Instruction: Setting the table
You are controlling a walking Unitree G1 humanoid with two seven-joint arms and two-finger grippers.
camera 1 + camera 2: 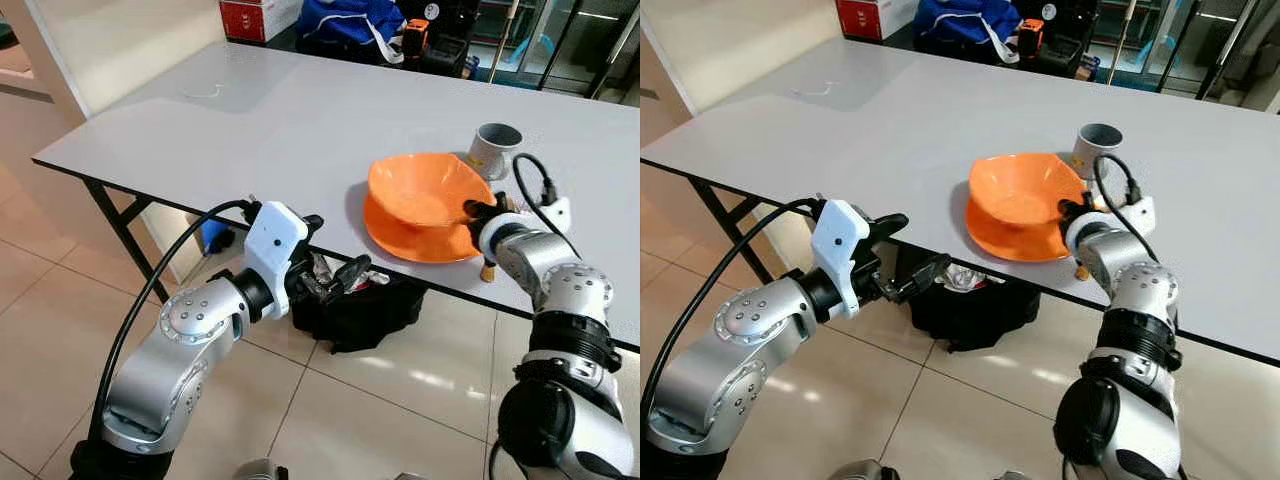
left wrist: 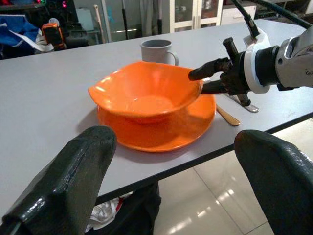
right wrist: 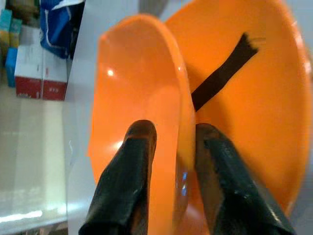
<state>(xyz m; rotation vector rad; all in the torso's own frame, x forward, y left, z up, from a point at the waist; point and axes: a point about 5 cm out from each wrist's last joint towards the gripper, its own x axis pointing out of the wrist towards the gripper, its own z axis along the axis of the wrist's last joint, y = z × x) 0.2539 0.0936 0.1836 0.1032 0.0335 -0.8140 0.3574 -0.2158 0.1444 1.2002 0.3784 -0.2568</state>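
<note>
The left gripper (image 1: 335, 277) hangs in front of the table (image 1: 250, 120) edge, left of the bowl (image 1: 425, 190), fingers apart and empty. The bowl sits on a plate (image 1: 400, 238) near that edge. The right gripper (image 2: 205, 81) pinches the bowl's rim. A cup (image 1: 495, 148) stands just behind, a spoon (image 2: 228, 115) to the right. Setting looks partly done.

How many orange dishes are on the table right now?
2: an orange bowl, its rim between the right gripper fingers, sitting on an orange plate near the table front edge. The bowl could hide something beneath.
</note>
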